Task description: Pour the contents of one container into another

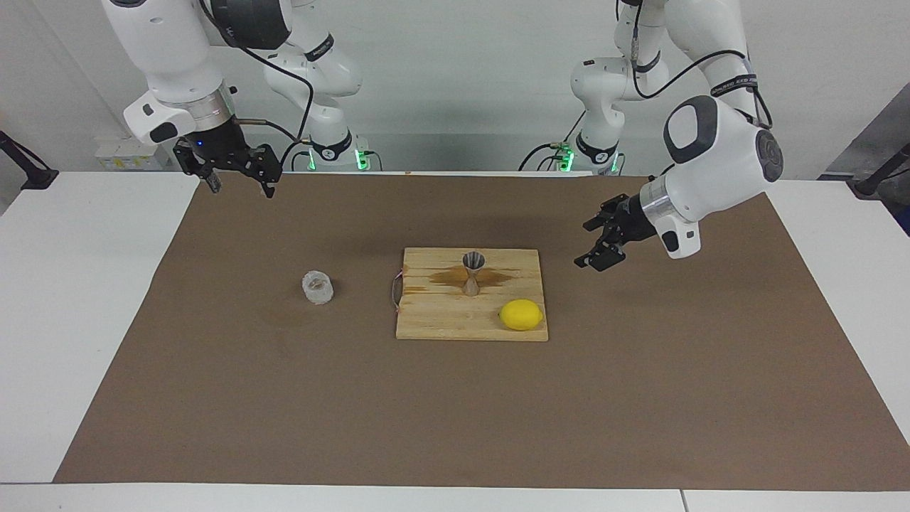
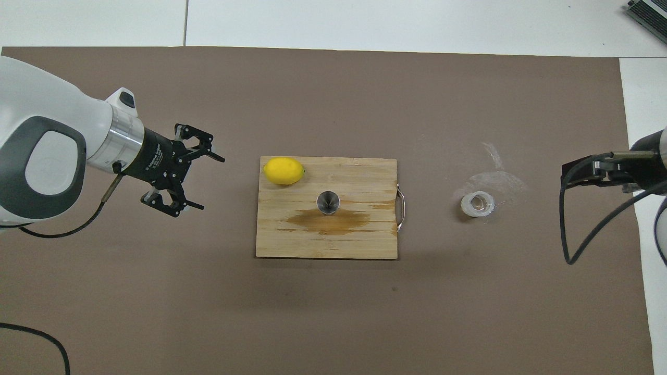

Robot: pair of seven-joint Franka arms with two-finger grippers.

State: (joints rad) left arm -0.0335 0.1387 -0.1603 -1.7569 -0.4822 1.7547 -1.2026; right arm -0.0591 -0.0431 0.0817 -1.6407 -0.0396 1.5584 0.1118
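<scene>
The clear faceted glass cup [image 1: 318, 287] [image 2: 477, 204] stands upright on the brown mat, beside the board toward the right arm's end. The metal hourglass jigger [image 1: 473, 272] [image 2: 328, 202] stands upright in the middle of the wooden board [image 1: 441, 323] [image 2: 365, 242], next to a brown wet stain. My left gripper [image 1: 584, 245] [image 2: 211, 182] hovers open and empty over the mat, off the board's edge at the left arm's end. My right gripper [image 1: 240, 186] [image 2: 578, 174] waits open and empty, raised over the mat's edge at the right arm's end, apart from the cup.
A yellow lemon [image 1: 521, 314] [image 2: 283, 171] lies on the board's corner farther from the robots, at the left arm's end. A wire handle [image 2: 400, 204] sticks out of the board toward the cup. Whitish smears [image 2: 495, 174] mark the mat [image 1: 640, 398] by the cup.
</scene>
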